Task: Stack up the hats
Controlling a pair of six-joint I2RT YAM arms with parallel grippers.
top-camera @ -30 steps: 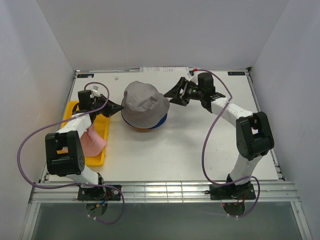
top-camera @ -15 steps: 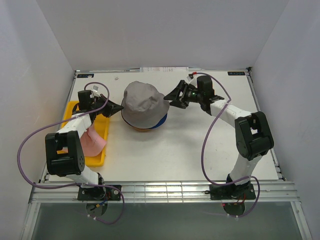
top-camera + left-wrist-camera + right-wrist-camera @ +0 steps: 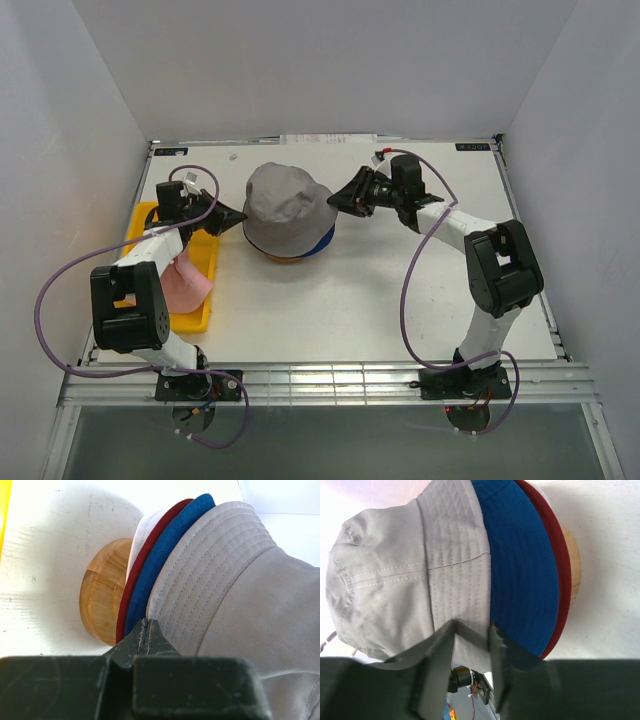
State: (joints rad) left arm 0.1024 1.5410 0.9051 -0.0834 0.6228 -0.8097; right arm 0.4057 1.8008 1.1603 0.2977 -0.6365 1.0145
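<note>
The stack sits mid-table, toward the far side, and the yellow tray lies at the table's left edge. On the wooden stand the grey hat is uppermost, over the blue hat and the red hat, whose brims show below it. The pink hat lies in the tray beside your left arm and is not yet stacked.

Your left gripper is at the left edge of the grey brim with its jaws pressed together. The tips meet right where grey brim meets blue, and I cannot tell whether any cloth is nipped between them. Your right gripper is at the right side, jaws partway apart and astride the grey brim. One finger is on the crown side and the other on the blue side, and the gap is wide enough that it does not look like a grip.

The step looks like seating the grey hat squarely. On the right, take only the grey brim and keep the lower finger out of the blue cloth, or you will drag the hat beneath. Pull down evenly on both sides so the crown settles centred and the stand does not tip. Let go gently — the soft fabric can spring back up. After that, the pink hat is what remains.
</note>
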